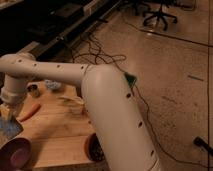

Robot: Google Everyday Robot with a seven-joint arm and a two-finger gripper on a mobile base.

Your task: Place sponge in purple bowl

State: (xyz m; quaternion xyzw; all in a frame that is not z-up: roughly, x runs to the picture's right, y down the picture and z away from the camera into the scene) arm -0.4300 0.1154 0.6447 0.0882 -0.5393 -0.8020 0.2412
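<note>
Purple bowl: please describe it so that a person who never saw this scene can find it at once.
Find the wooden table under the white arm and go to its near left corner. The purple bowl sits there, just below the gripper holding the sponge. It is round with a pinkish inside, unlike the reddish-brown dish further right.

Dim warm light. Speckled tan floor (172, 70), black cables (96, 51) trailing across it. Office chair (160, 18) with wheeled base top right. Dark shelving (47, 20) top left. Wooden table (55, 137) lower left. Gripper (7, 114) at far left edge, over table.
</note>
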